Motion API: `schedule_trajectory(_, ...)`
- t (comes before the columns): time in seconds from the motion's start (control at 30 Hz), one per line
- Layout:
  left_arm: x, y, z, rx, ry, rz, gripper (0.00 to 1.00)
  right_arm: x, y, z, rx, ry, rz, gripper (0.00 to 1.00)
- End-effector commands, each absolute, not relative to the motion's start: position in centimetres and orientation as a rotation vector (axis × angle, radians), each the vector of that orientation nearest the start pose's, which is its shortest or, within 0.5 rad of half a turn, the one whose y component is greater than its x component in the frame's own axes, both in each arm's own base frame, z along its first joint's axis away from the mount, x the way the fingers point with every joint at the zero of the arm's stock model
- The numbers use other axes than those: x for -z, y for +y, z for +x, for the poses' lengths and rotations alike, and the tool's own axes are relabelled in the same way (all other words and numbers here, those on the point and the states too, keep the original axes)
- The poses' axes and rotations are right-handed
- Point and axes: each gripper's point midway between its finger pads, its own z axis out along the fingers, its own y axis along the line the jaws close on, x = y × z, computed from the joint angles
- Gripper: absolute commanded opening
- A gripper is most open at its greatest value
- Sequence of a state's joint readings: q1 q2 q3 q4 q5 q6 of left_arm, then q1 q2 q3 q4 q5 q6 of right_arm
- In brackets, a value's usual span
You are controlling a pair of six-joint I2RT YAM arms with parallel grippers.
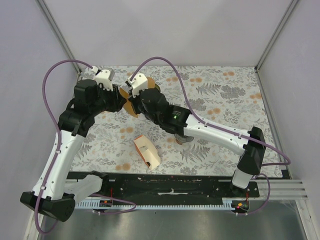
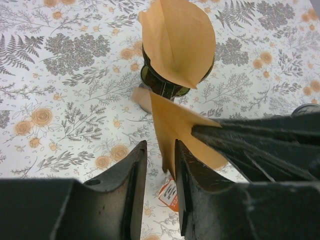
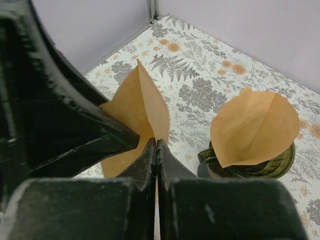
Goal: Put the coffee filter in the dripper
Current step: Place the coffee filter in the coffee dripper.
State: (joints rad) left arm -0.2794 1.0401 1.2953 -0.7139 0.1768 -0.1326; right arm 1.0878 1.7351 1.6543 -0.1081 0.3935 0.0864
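Overhead first: both arms reach to the far left of the table (image 1: 225, 95), with the left gripper (image 1: 120, 95) and right gripper (image 1: 131, 93) tip to tip. The brown coffee filter (image 1: 131, 108) pokes out just below where the jaws meet. The dripper can only partly be made out from here because the arms partly cover it. A filter packet (image 1: 146, 151) lies flat well back of both jaws, toward the bases.

Left wrist: the left gripper (image 2: 160, 147) has its jaws parted by a narrow gap. The lower edge of the coffee filter (image 2: 175, 120) hangs into that gap, closer to the right-hand finger; cannot tell if it touches. The right gripper (image 2: 197, 132) comes in from the right, its tips pinched onto the paper just ahead of the left jaws. Straight ahead, past the held paper, the dark green dripper (image 2: 165, 87) stands upright on the table. A second filter (image 2: 180, 40) is seated in it, opened out and rising above the rim.

Right wrist: the right jaws are fully together, clamping the coffee filter (image 3: 142, 110) at its lower corner. The paper stands up ahead of the tips, off the table. The left gripper's finger (image 3: 90, 125) crowds in from the left, its tip at the paper's left face. The dripper (image 3: 270, 167) is ahead and to the right of the jaws, apart from the held paper, with the second filter (image 3: 255, 127) sitting in it, tilted.
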Motion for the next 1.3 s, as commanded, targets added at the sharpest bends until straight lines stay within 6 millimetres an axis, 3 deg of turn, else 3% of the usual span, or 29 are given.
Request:
schedule_trajectory(0.0,-32.7,-11.7,30.2,0.414,1.967,0.199,0.36,-36.2,45.0,30.7,-0.522,1.604,-0.531,0.00)
schedule_trajectory(0.23,-32.3,-11.2,30.8,0.389,1.972,0.152,0.38,-36.5,44.9,30.6,-0.514,1.592,-0.526,0.00)
schedule_trajectory(0.33,-31.9,-10.7,30.9,0.350,1.979,0.143,0.21,-36.5,44.2,30.9,-0.481,1.590,-0.513,0.00)
schedule_trajectory(0.4,-32.0,-10.4,30.7,0.336,1.978,0.144,0.02,-36.7,42.7,31.5,-0.433,1.589,-0.484,0.00)
schedule_trajectory(0.5,-32.8,-10.1,30.6,0.321,1.956,0.145,0.02,-36.7,41.4,32.0,-0.435,1.580,-0.457,0.00)
schedule_trajectory(0.57,-33.2,-10.4,30.5,0.342,1.949,0.153,0.02,-37.5,42.1,31.3,-0.495,1.536,-0.477,0.00)
schedule_trajectory(0.67,-33.8,-11.3,30.4,0.395,1.937,0.167,0.02,-37.1,44.0,30.6,-0.533,1.522,-0.531,0.27)
schedule_trajectory(0.77,-34.4,-11.9,30.2,0.442,1.927,0.174,0.02,-36.2,45.5,30.4,-0.551,1.534,-0.563,0.40)
schedule_trajectory(0.9,-35.4,-12.3,29.9,0.477,1.906,0.175,0.02,-35.1,45.9,30.8,-0.547,1.561,-0.540,0.45)
schedule_trajectory(1.13,-35.9,-12.4,29.6,0.493,1.901,0.164,0.02,-34.1,45.2,32.0,-0.492,1.588,-0.490,0.44)
schedule_trajectory(1.27,-35.5,-12.0,29.8,0.458,1.908,0.174,0.02,-33.5,44.5,32.7,-0.459,1.604,-0.466,0.13)
